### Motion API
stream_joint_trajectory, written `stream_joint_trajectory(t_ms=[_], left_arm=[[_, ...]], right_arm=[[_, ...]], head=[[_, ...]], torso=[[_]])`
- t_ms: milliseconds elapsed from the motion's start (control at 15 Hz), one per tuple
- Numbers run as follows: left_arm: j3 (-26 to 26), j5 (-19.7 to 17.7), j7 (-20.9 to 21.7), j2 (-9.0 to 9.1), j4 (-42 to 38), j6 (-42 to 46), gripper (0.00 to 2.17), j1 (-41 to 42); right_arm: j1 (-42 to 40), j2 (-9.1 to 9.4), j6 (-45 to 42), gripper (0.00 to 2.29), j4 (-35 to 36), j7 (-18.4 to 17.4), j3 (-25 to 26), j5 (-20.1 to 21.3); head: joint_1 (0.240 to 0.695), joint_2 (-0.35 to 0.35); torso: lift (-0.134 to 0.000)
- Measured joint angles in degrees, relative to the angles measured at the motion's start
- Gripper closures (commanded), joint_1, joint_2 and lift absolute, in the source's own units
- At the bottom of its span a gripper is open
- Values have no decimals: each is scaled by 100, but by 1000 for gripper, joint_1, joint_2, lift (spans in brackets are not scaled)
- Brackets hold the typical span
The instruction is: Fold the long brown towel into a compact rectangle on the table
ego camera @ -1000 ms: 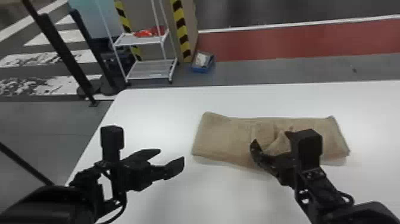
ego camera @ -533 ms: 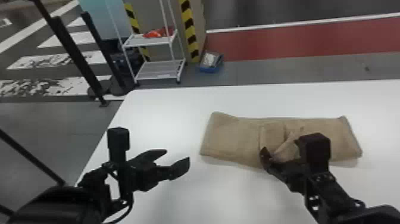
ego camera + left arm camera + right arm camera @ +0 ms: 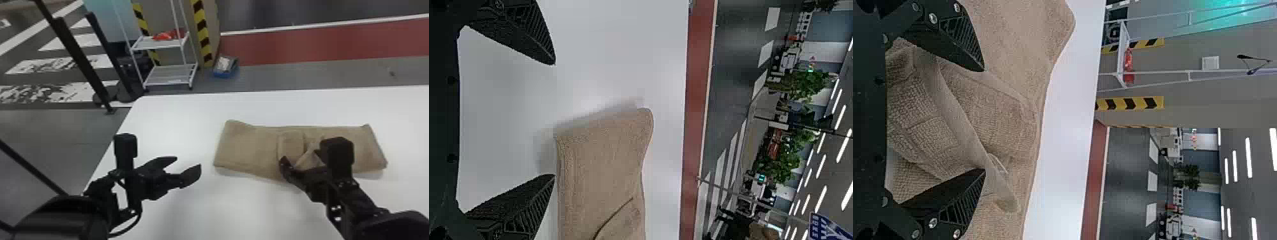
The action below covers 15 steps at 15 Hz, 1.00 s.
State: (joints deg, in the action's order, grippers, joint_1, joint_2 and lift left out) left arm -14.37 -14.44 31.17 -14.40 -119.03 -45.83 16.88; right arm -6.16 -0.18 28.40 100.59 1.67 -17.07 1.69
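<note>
My left gripper (image 3: 188, 166) stands open over the white table, left of the brown towel (image 3: 249, 146). In the left wrist view, that gripper (image 3: 554, 120) has its fingers wide apart, with an end of the towel (image 3: 599, 165) just beyond them. The right gripper (image 3: 300, 162) is at the near side of the towel's middle, where a rumpled part stands up from the flat layers. In the right wrist view, the right gripper (image 3: 985, 120) is open, and bunched towel cloth (image 3: 963, 115) lies between its spread fingers. The towel is a long flat strip running left to right.
The white table (image 3: 178, 118) extends behind and in front of the towel, its left edge near the left arm. Beyond it stand a white rack (image 3: 169, 76), a blue box (image 3: 226, 67) and dark posts on the floor.
The head view has shifted, so table and towel sit further right in it. Both grippers keep nearly the same places beside and at the towel. The towel's raised middle looks slightly changed in shape.
</note>
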Motion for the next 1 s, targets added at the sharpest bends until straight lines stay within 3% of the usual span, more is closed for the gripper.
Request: stream_joint_trajectory(t_ms=[133, 267, 467, 600, 733, 1000], left_arm=[[-27, -39, 3, -37, 52, 32, 76, -29], [-62, -92, 3, -65, 70, 63, 76, -33], [-77, -120, 3, -69, 95, 82, 80, -28], [-68, -128, 3, -59, 111, 87, 80, -25], [-66, -130, 3, -52, 112, 88, 80, -20], [-67, -120, 12, -29, 106, 88, 80, -9]], right_arm=[[-50, 0, 217, 174, 134, 42, 82, 41], [-11, 0, 302, 174, 348, 401, 145, 295], [167, 10, 505, 167, 742, 1141, 85, 1009], [350, 12, 801, 167, 879, 1675, -5, 1733], [578, -7, 1417, 167, 859, 1739, -182, 2121], [862, 13, 2107, 167, 452, 1746, -493, 2134]], head=[[695, 243], [695, 243], [695, 251], [695, 254], [695, 246], [695, 256]], torso=[[-123], [-123], [-123], [-123], [-123], [-123]])
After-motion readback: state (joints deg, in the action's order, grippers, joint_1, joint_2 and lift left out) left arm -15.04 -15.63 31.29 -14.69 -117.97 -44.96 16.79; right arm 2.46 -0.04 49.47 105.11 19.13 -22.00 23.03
